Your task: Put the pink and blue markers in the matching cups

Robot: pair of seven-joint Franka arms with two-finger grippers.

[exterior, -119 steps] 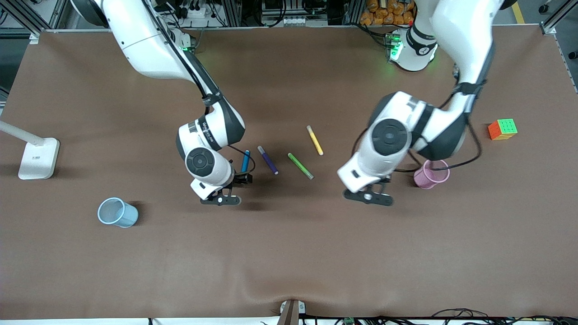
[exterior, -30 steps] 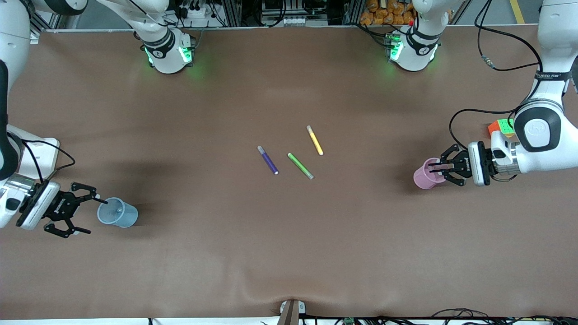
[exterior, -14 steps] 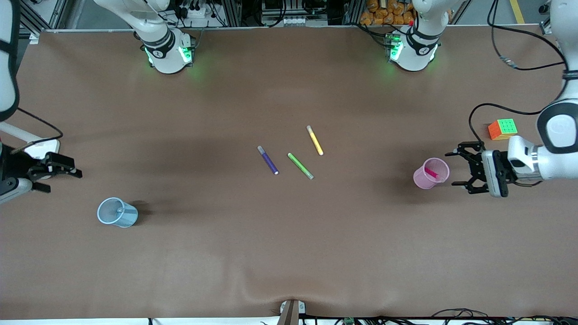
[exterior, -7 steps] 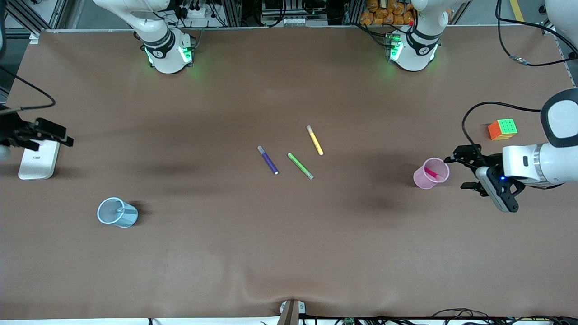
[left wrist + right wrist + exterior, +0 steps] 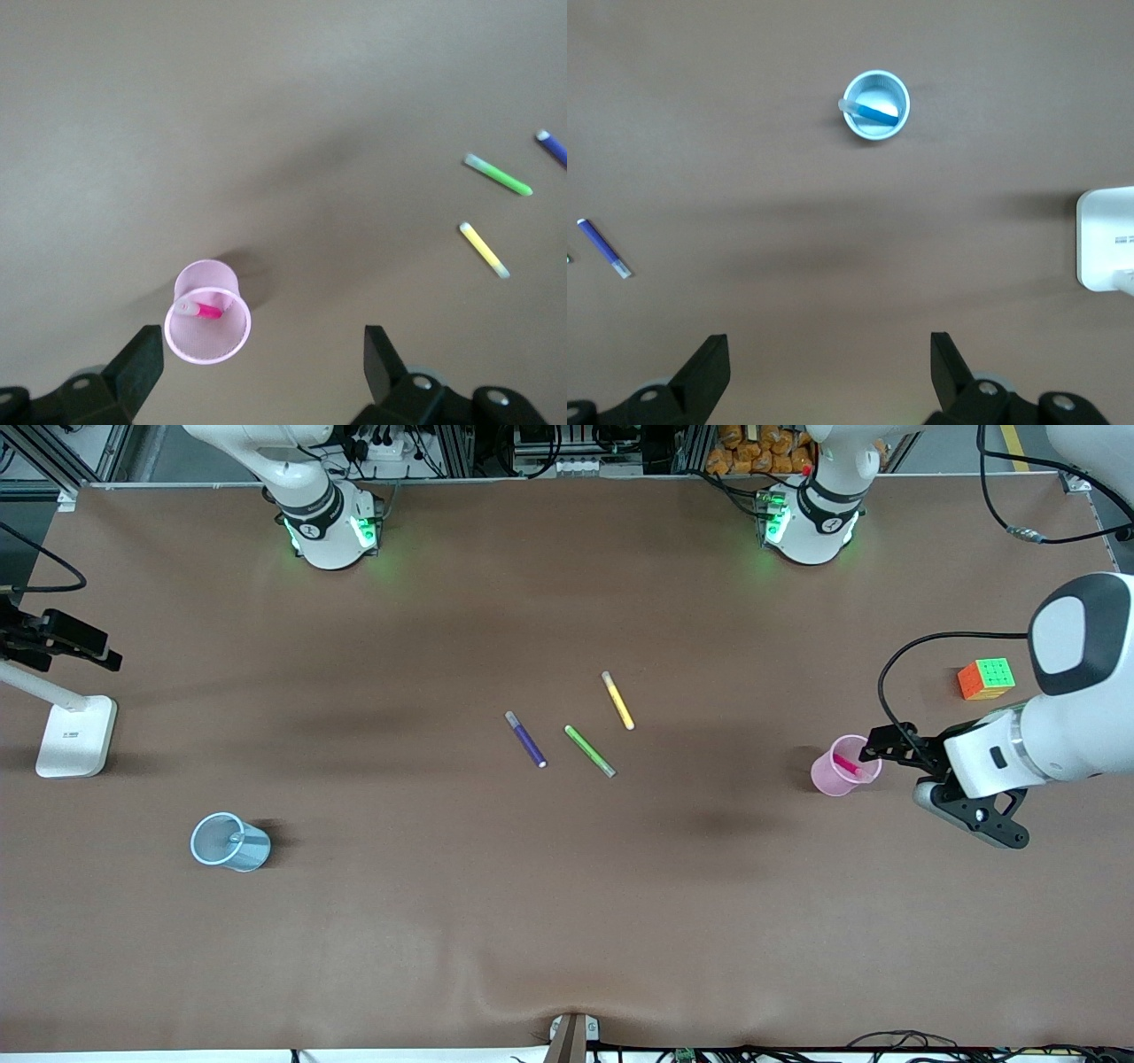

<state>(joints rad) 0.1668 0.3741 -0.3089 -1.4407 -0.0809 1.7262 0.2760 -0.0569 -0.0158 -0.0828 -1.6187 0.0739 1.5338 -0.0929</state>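
From the front, the pink cup (image 5: 846, 765) holds the pink marker (image 5: 846, 763) at the left arm's end of the worktop (image 5: 567, 921), with the left claw (image 5: 895, 757) just beside it. The blue cup (image 5: 229, 841) stands at the right arm's end. The left wrist view shows the left claw (image 5: 264, 354) spread wide and empty. The right wrist view shows the blue marker (image 5: 875, 112) inside the blue cup, and the right claw (image 5: 831, 359) wide open, holding nothing.

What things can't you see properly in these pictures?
- Blue marker: in the front view only its pale end shows; the blue cup wall hides the rest.
- Right claw: front view, cut off by the picture's edge.
- Left claw: front view, one finger hidden under its wrist.
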